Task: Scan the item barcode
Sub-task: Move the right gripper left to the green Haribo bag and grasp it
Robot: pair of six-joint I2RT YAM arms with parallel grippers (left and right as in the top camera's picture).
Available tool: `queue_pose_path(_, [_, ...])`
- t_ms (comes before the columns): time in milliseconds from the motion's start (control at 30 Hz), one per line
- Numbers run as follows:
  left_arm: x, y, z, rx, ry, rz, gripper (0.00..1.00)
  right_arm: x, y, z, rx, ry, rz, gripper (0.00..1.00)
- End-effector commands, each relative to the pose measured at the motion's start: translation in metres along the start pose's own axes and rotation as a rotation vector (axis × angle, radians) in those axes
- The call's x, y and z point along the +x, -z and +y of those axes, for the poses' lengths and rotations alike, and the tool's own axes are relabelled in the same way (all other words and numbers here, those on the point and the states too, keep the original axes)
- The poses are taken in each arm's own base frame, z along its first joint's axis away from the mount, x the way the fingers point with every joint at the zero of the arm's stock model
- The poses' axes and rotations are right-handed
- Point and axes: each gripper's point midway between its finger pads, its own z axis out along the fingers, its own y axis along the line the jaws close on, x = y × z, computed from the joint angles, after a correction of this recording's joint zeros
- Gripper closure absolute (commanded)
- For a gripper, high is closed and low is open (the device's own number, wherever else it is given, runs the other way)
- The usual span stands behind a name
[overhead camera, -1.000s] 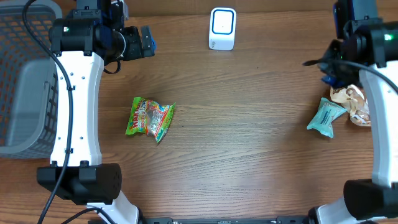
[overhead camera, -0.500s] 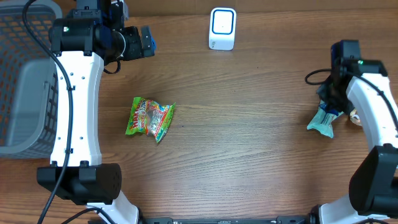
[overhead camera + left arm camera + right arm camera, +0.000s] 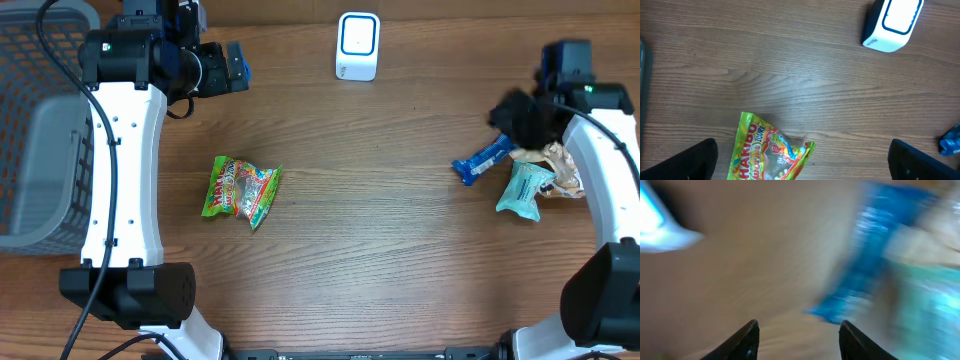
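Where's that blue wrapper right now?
In the overhead view, the blue wrapper lies on the table at the robot's right, just left of the teal packet.

The green candy bag [image 3: 771, 150] reads "HARIBO".

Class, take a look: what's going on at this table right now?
Neither arm holds anything. The right gripper hovers with jaws open by a blue wrapper lying next to a teal packet. The left gripper hangs open at the far left, away from the green gummy bag. The white scanner stands at the far edge.
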Motion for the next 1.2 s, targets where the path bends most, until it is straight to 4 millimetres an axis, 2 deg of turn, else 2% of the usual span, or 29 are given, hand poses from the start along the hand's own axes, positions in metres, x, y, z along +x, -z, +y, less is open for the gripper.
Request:
queue_pose_path(0, [-0.001, 0.0, -0.003, 0.001, -0.003, -0.005, 0.0, 0.036, 0.011, 0.088, -0.325, 0.115, 0.128, 0.46])
queue_pose_path(133, [-0.001, 0.0, -0.003, 0.001, -0.003, -0.005, 0.0, 0.066, -0.006, 0.124, -0.309, 0.117, 0.158, 0.42])
queue_pose_path(233, [-0.001, 0.0, -0.003, 0.001, -0.003, -0.005, 0.0, 0.099, -0.029, 0.151, -0.313, 0.145, 0.215, 0.37])
queue_pose_path(333, [-0.001, 0.0, -0.003, 0.001, -0.003, -0.005, 0.0, 0.134, -0.057, 0.171, -0.322, 0.181, 0.286, 0.36])
queue_pose_path(467, [-0.001, 0.0, -0.003, 0.001, -0.003, -0.005, 0.0, 0.176, -0.083, 0.198, -0.397, 0.245, 0.389, 0.34])
queue_pose_path(667, [-0.001, 0.0, -0.003, 0.001, -0.003, -0.005, 0.0, 0.224, -0.118, 0.224, -0.481, 0.327, 0.471, 0.27])
queue_pose_path(867, [-0.001, 0.0, -0.003, 0.001, -0.003, -0.005, 0.0, 0.263, -0.14, 0.24, -0.54, 0.393, 0.522, 0.25])
queue_pose_path(1000, [-0.001, 0.0, -0.003, 0.001, -0.003, -0.005, 0.0, 0.284, -0.152, 0.246, -0.55, 0.43, 0.527, 0.25])
queue_pose_path(1167, [-0.001, 0.0, -0.003, 0.001, -0.003, -0.005, 0.01, 0.298, -0.17, 0.251, -0.56, 0.44, 0.515, 0.26])
